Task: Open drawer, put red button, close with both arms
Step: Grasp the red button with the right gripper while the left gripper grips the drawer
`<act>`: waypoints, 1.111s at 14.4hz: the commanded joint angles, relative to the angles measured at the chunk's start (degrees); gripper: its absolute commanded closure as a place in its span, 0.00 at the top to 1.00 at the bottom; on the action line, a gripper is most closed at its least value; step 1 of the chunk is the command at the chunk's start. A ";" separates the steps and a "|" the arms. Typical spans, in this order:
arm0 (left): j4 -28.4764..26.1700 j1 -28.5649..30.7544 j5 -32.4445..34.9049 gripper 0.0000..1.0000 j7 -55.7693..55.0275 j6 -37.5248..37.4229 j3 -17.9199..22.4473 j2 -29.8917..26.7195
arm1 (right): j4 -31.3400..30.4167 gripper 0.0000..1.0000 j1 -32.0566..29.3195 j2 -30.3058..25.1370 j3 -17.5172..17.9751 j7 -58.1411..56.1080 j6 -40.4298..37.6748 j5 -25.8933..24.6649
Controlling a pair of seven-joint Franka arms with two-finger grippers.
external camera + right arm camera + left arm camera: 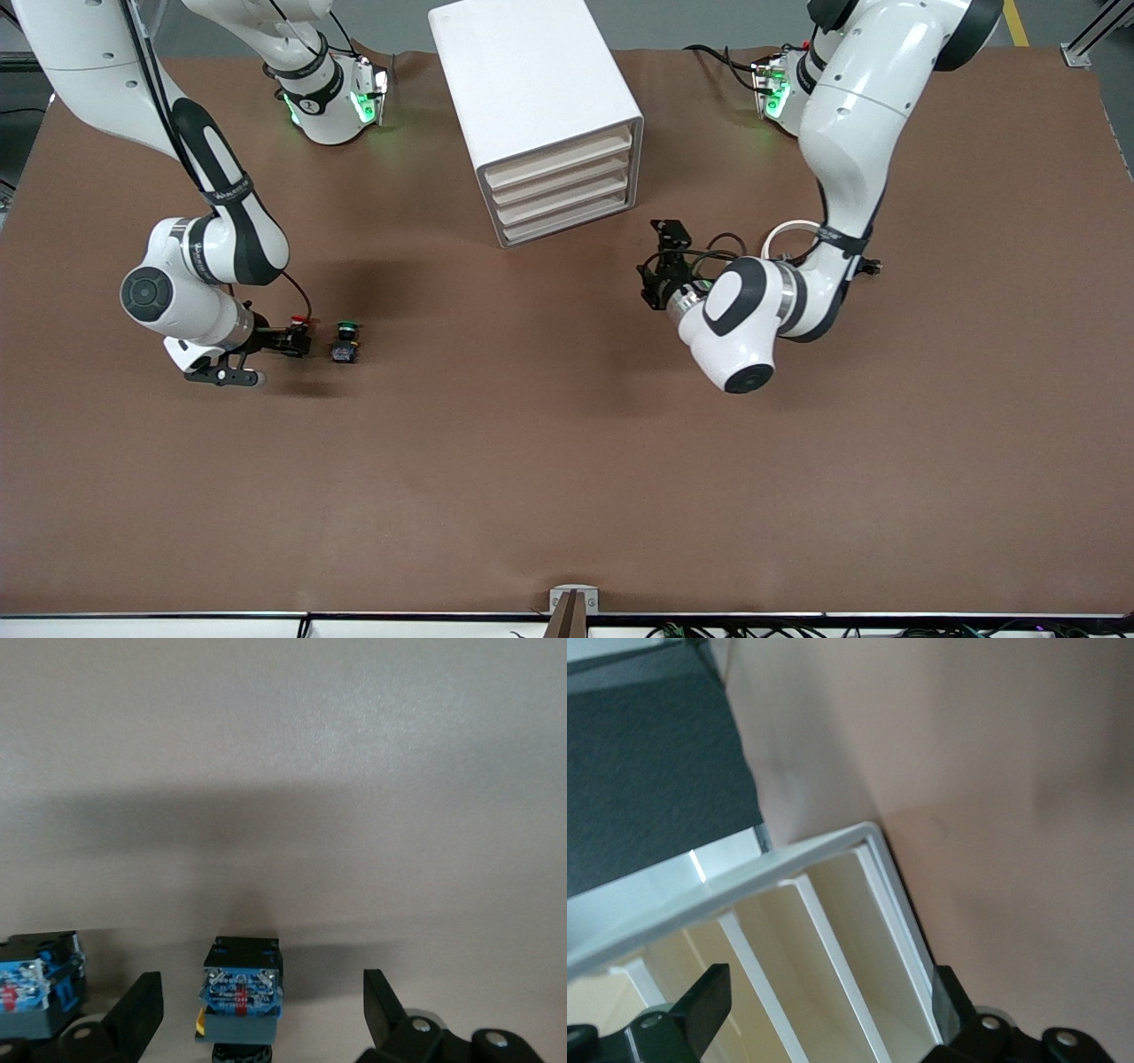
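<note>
The red button point(301, 321) lies on its side on the brown table, its red cap just showing past my right gripper point(298, 342). In the right wrist view its blue-grey body point(241, 992) sits between the two spread fingers, touching neither; the right gripper point(261, 988) is open and low over it. The white drawer cabinet point(532, 80) stands at the table's middle back, its cream drawers point(563, 190) all shut. My left gripper point(654, 282) is open just in front of the drawers at the left arm's end. In the left wrist view the left gripper point(830, 988) faces the drawer fronts point(833, 939) closely.
The green-capped button point(345, 341) lies beside the red one, toward the table's middle; it also shows at the edge of the right wrist view point(35, 992). A small metal bracket point(573, 607) sits at the table's front edge. Open brown tabletop point(567, 461) spreads nearer the front camera.
</note>
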 commanded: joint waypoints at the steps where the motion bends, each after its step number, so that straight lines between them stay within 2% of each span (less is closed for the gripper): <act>1: 1.21 -3.40 -6.58 1.00 -7.61 -1.31 0.26 1.18 | -0.69 0.97 0.03 0.09 0.11 1.33 0.19 -0.11; 3: 1.21 -3.59 -11.69 0.99 -12.90 -1.31 0.26 2.50 | -0.69 0.81 0.11 0.61 0.11 1.33 0.19 -0.11; 4: 1.21 -5.07 -12.84 0.95 -13.96 -1.31 0.26 2.76 | -0.69 0.70 0.03 0.62 0.11 1.42 0.19 -0.11; 6: 1.30 -7.80 -13.38 0.80 -16.51 -1.31 0.35 3.29 | -0.60 0.55 0.03 0.70 0.20 1.42 0.10 -0.11; 8: 1.30 -7.81 -14.17 0.66 -17.57 -1.31 0.26 3.82 | -0.60 0.42 0.03 0.70 0.11 1.42 0.02 -0.11; 11: 1.30 -8.77 -15.14 0.64 -20.38 -1.40 0.26 4.17 | -0.08 0.33 0.03 0.71 0.11 1.33 -0.24 -0.11; 14: 1.21 -10.70 -15.23 0.58 -20.83 -1.40 0.26 4.69 | 2.20 0.32 -0.06 0.27 0.11 0.72 -0.86 -0.11; 16: 1.21 -11.49 -15.58 0.50 -21.18 -1.40 0.26 5.05 | 5.27 0.30 -0.06 -0.87 0.11 0.54 -6.37 -0.11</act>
